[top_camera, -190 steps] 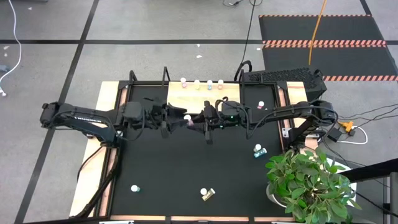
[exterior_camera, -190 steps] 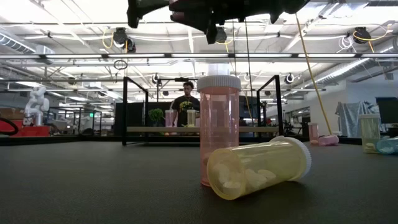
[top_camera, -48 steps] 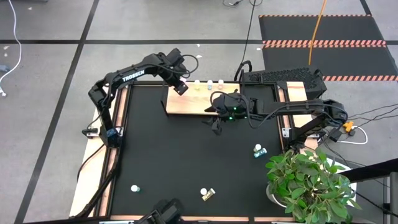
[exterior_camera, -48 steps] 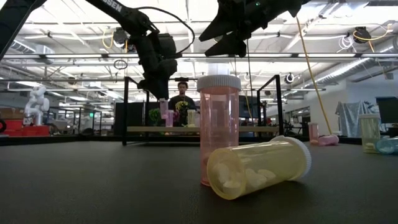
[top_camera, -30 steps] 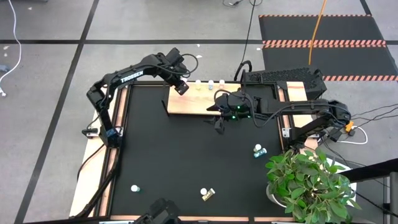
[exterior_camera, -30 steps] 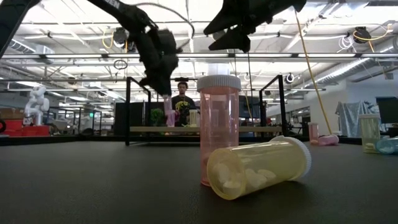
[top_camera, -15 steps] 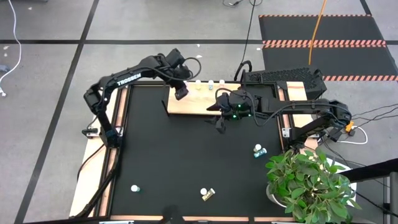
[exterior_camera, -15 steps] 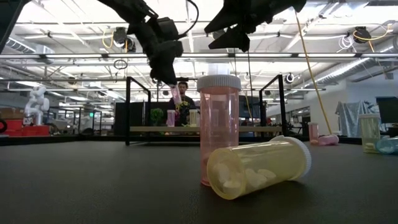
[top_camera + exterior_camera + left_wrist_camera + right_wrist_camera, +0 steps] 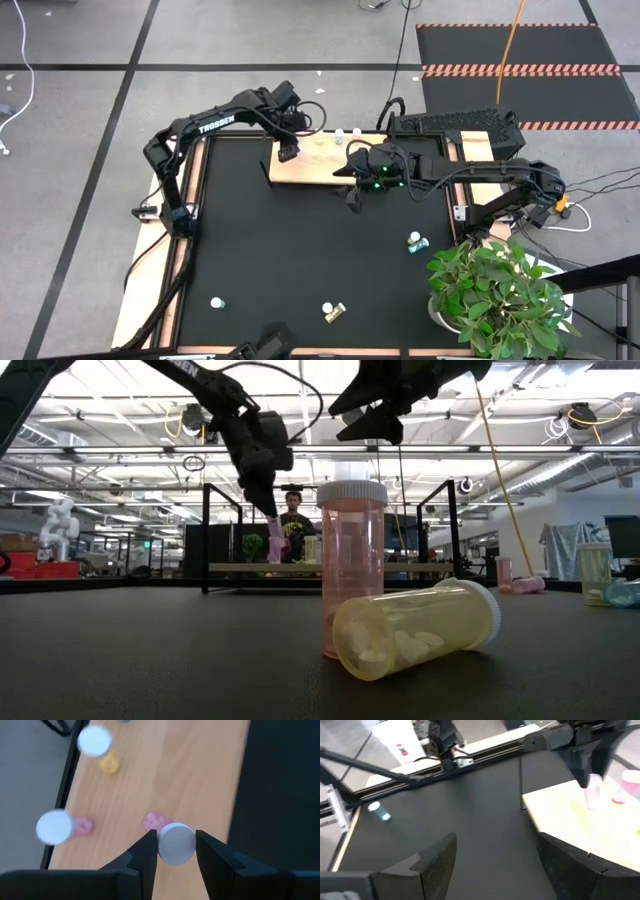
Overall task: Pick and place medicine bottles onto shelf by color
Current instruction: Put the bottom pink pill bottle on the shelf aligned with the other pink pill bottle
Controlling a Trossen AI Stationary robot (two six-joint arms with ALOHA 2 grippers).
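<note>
Pink bottle (image 9: 176, 843) lowered toward shelf (image 9: 325, 165).
Clamped in left tool (image 9: 175, 851), now beside another pink bottle (image 9: 56, 826); right tool (image 9: 490, 852) spread apart, empty.

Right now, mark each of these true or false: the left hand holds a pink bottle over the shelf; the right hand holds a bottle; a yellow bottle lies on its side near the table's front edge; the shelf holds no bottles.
1. The left hand grips a pink bottle over the shelf. True.
2. The right hand holds a bottle. False: it is open and holds nothing.
3. A yellow bottle lies on its side near the table's front edge. True.
4. The shelf holds no bottles. False: another pink bottle and a yellow one stand on it.
</note>
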